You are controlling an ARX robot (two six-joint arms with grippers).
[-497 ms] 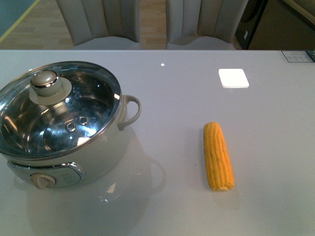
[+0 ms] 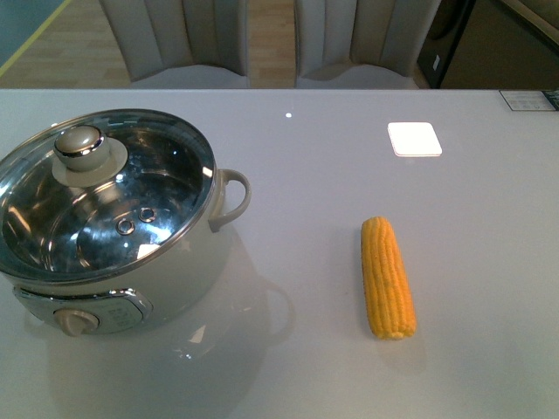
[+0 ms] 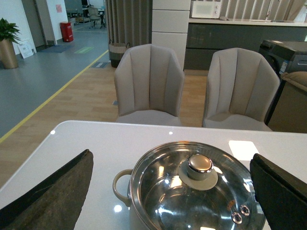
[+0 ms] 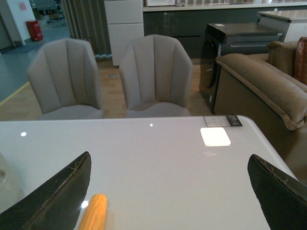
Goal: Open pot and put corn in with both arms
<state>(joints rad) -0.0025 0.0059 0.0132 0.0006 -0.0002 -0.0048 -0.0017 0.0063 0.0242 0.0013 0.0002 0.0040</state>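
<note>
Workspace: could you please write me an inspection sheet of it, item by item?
Surface: grey table, glossy, with reflections.
Job's things: pot on the left, lid on; corn lying flat on the right, apart from the pot.
Clutter: white square far right; card at the far edge.
Grippers: left gripper open, empty; right gripper open, empty.
Cables: nothing seen.
Surroundings: two chairs behind the table; sofa beyond.
</note>
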